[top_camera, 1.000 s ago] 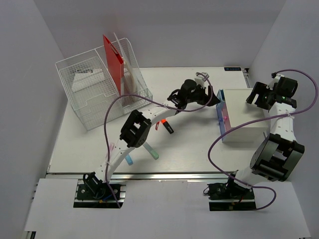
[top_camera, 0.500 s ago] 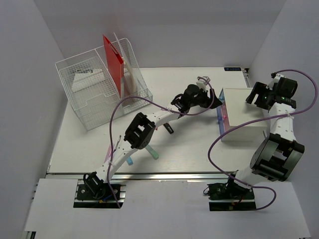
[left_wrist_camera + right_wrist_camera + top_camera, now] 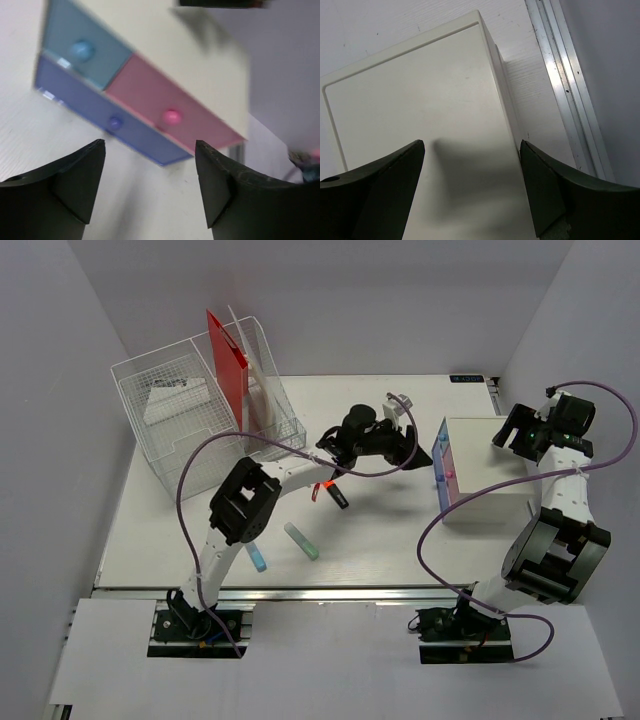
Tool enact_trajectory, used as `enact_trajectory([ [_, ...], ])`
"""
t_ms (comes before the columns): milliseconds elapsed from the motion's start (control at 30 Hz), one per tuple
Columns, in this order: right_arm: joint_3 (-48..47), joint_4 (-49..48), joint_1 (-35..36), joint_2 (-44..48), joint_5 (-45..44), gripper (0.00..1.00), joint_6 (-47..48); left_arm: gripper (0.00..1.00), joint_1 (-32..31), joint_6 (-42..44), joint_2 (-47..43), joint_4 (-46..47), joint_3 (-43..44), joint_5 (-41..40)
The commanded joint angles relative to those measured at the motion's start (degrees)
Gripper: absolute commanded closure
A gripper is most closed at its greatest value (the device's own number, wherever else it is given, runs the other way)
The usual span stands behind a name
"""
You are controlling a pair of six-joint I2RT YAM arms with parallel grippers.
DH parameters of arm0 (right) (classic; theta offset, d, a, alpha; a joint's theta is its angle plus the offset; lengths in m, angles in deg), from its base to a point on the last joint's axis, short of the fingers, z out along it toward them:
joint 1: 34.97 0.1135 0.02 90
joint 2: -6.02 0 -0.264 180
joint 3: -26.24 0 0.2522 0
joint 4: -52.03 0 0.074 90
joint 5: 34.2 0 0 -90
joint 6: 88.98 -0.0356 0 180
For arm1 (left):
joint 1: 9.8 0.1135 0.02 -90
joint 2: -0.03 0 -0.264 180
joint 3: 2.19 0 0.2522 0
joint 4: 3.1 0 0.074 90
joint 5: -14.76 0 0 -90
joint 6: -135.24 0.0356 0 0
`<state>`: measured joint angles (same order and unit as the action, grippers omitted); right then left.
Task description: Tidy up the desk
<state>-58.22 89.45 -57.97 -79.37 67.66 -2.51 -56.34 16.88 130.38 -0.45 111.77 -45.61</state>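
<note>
Left arm stretched diagonally over desk [image 3: 380, 530], which spans view under both arms. Left gripper [image 3: 150, 144] toward 3 o'clock, fingers spread, empty, facing drawer box [image 3: 490, 495] front: teal, purple, pink drawers. Right gripper [image 3: 472, 145] at 3 o'clock over box top, released, empty. Far-edge sticker [image 3: 467, 378] unreadable. Mesh organizer [image 3: 190, 425], red folder [image 3: 228, 365] at 10 o'clock; markers [image 3: 302, 540] near 7 o'clock.

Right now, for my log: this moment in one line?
left tool: open, facing drawer box | right tool: open, above it | desk: markers loose
</note>
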Motion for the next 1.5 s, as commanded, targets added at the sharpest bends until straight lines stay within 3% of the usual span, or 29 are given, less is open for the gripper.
enact_trajectory([
  [0, -0.14, 0.95, 0.42, 0.31, -0.43, 0.18, -2.44, 0.17, 0.67, 2.96, -3.00, 10.29, -1.51, 18.50],
  [67, -0.14, 1.12, 0.42, 0.48, -0.34, 0.18, -2.71, 0.17, 0.58, 2.00, 1.90, 10.67, 4.17, 27.45],
  [200, -0.06, 1.04, 0.42, 0.92, -0.43, 0.18, -2.89, 0.19, 0.58, -4.85, 9.99, 15.05, 12.79, 31.37],
  [533, 1.35, 0.07, 0.42, 2.85, 0.09, 0.19, -2.89, 0.27, -1.18, -0.29, 15.63, 7.51, 20.10, 19.08],
  [767, 1.35, -0.02, 0.42, 2.50, -0.16, 0.20, -2.89, 0.30, -2.41, -1.00, 17.39, 8.91, 21.87, 14.41],
  [1033, 1.00, 0.16, 0.33, 2.59, -0.60, 0.20, -2.80, 0.37, -3.37, -0.91, 20.74, 6.90, 27.31, 12.12],
  [1467, 1.09, 0.42, 0.42, 2.85, -0.43, 0.20, -2.80, 0.40, -3.90, -1.17, 19.69, 7.42, 25.13, 15.19],
])
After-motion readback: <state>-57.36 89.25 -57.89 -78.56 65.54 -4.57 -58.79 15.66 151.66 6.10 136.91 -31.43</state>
